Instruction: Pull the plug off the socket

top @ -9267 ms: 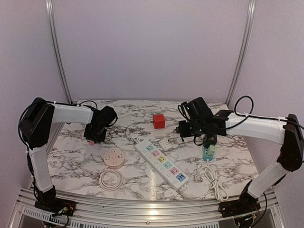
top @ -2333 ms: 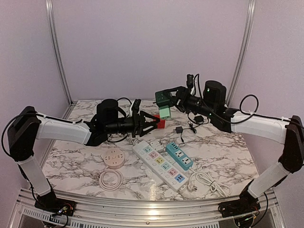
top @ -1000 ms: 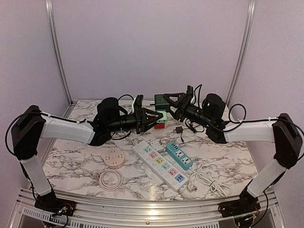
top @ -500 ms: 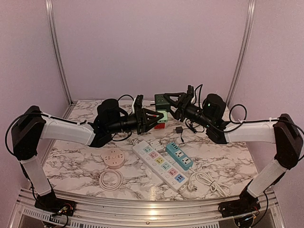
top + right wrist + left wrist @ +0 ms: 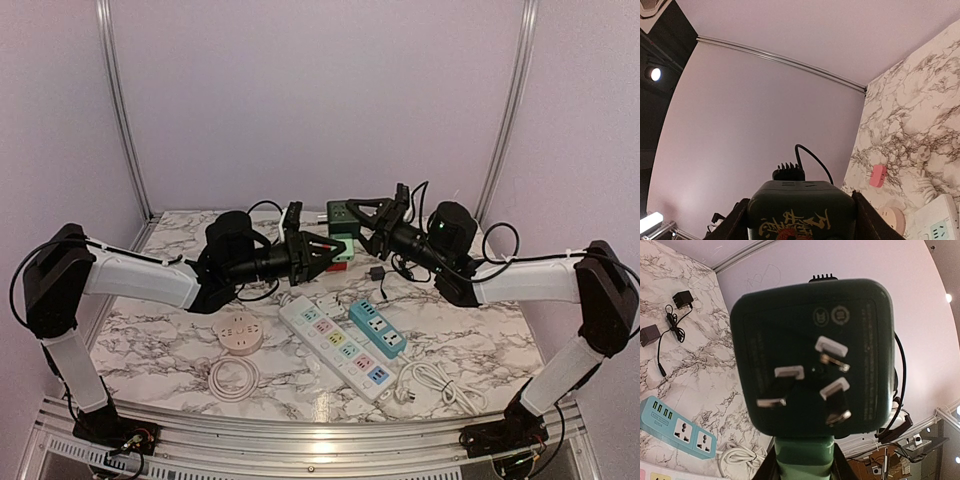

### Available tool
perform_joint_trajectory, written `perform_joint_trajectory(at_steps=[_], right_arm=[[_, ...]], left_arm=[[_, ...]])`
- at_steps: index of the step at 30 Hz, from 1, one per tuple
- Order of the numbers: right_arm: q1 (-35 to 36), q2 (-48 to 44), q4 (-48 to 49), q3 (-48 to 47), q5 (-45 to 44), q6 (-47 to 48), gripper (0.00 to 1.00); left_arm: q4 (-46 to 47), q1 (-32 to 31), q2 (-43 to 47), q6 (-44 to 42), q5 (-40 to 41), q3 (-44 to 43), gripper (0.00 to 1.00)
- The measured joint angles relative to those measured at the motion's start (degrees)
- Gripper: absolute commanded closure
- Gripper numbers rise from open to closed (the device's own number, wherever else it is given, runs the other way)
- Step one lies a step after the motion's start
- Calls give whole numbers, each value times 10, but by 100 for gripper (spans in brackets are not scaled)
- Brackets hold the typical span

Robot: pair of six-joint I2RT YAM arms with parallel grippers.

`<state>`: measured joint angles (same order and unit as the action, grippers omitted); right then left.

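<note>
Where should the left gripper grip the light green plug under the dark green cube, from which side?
Across the flat sides of the light green plug, below the dark green cube, level from the left, as the left gripper sits: the plug juts under the cube, whose flanks the right gripper fills.

The cube [image 5: 343,213] is dark green, with gold and red print on one face and silver prongs. The plug [image 5: 346,247] under it is pale green. The bench [image 5: 160,330] is white marble veined grey. One strip [image 5: 338,348] is white with pastel sockets, the second strip [image 5: 377,328] teal. The round socket [image 5: 239,333] is pink.
</note>
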<state>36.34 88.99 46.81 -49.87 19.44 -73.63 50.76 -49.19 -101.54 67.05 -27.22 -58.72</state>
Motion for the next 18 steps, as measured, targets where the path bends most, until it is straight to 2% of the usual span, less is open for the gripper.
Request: perform_joint_trajectory(at_steps=[7,18], right_arm=[[2,-21,35,43,-22,-14,94],[4,-23,42,48,-31,-14,94]], left_arm=[[-9,-17,0,-11,16,0,100],[-11,-20,0,-19,23,0,100]])
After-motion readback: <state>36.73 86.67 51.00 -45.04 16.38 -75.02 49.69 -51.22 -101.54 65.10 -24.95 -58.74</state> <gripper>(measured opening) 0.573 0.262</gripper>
